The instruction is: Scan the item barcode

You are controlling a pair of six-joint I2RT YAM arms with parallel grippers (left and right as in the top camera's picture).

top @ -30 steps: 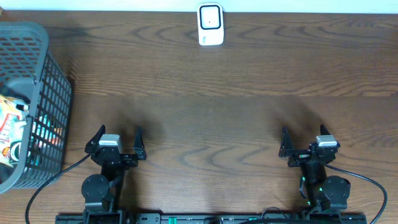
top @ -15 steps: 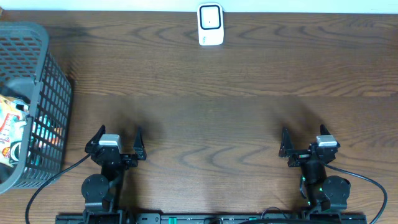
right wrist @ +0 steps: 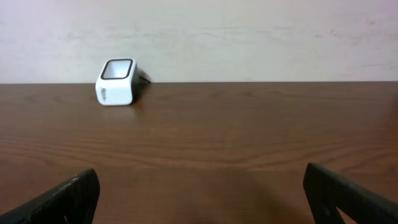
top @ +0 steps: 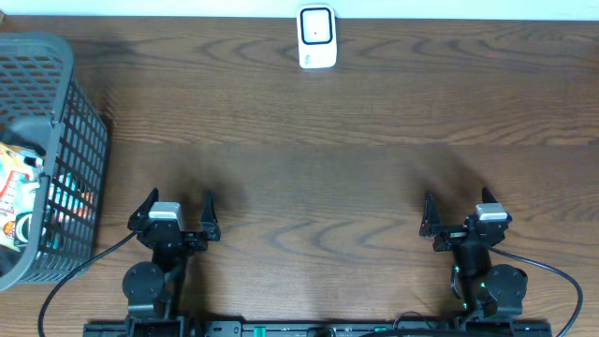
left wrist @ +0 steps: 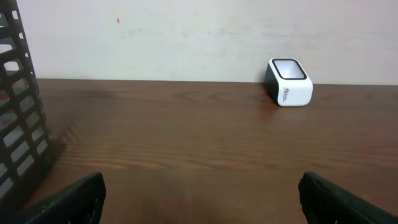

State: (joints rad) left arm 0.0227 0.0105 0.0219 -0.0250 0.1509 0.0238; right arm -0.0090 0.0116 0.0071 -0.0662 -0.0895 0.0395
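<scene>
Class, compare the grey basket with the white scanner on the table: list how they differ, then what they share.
The basket is dark grey lattice; the scanner is white with a dark-rimmed pale window. The basket is far larger than the scanner. The basket stands at the left edge, the scanner at the far edge's middle. The basket holds colourful packets, the scanner nothing. Both rest on the wooden table.

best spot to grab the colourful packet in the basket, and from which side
Probably the packet by whichever edge faces up, coming straight down through the open top of the basket: its mesh walls block any side approach. The left gripper is nearest, fingers open.
</scene>
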